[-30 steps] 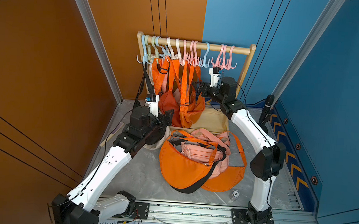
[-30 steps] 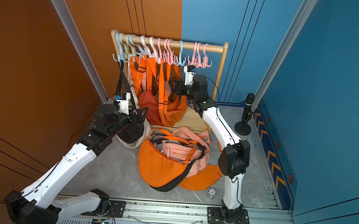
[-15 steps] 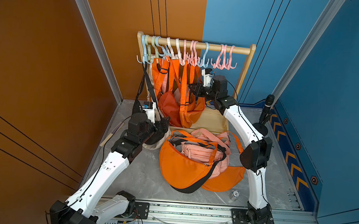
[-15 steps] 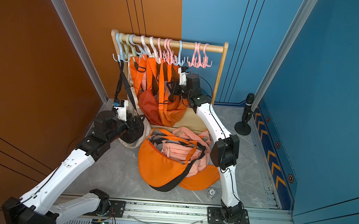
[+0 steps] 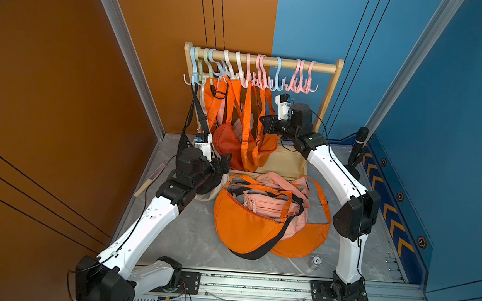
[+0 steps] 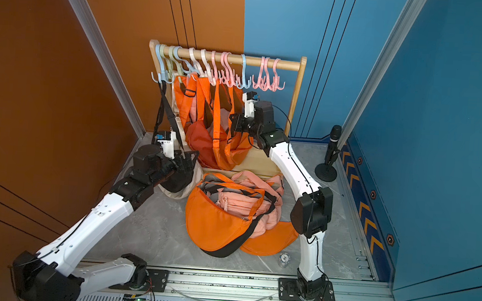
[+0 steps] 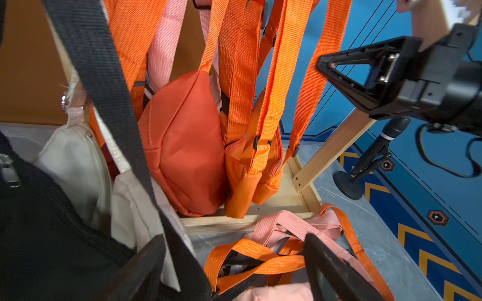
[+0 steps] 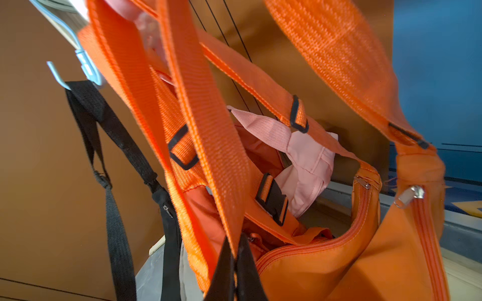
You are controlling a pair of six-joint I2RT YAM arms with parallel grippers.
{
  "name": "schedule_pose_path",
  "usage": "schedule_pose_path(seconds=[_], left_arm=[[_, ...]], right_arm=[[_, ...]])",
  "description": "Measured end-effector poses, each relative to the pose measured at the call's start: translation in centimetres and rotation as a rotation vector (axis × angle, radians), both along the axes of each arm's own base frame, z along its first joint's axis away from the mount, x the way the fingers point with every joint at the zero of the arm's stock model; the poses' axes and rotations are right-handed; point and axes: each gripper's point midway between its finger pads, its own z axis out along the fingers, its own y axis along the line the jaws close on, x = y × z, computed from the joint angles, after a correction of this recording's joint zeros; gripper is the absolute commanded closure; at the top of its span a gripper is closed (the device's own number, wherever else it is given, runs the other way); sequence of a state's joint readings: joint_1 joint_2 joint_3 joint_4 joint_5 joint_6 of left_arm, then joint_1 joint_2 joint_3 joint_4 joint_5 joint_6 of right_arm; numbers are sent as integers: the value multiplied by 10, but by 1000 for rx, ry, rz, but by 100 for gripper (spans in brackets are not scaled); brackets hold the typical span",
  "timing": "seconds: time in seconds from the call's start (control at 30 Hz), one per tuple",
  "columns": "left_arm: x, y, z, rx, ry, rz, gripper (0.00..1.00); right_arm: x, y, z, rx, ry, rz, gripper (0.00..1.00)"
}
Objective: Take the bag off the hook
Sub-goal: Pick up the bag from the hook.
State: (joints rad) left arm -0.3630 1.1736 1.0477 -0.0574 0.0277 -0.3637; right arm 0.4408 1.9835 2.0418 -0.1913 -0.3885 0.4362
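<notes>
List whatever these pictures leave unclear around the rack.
- Right wrist view: the orange strap pinched by the right end effector runs off the picture's edge; its hook is unseen.
- Top views: crowded straps hide that hook too.
- Both top views: floor object by the right arm, too small to name.

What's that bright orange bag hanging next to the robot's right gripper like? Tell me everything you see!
The bright orange bag looks like smooth nylon, with wide woven orange straps, orange zips with silver pulls and black buckles. It hangs from pastel plastic hooks on the wooden rail, its bottom touching the rack's wooden base. A darker orange bag presses against it. The right gripper is shut on one strap, seemingly this bag's.
</notes>
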Motion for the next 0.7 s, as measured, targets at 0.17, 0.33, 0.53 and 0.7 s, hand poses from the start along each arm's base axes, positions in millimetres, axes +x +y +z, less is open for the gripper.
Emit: schedule_pose_path(seconds=[0.17, 0.33, 0.53, 0.7], left_arm=[[20, -30, 23, -20, -50, -47, 16], [39, -53, 34, -38, -83, -78, 16], [56, -78, 36, -44, -90, -110, 17], [58, -92, 37, -51, -99, -135, 17]], right_arm=[[-10, -27, 15, 0, -21, -32, 100], [-11, -59, 16, -6, -14, -80, 100], [-16, -86, 21, -5, -17, -121, 100], [-28, -97, 29, 0, -29, -135, 100]])
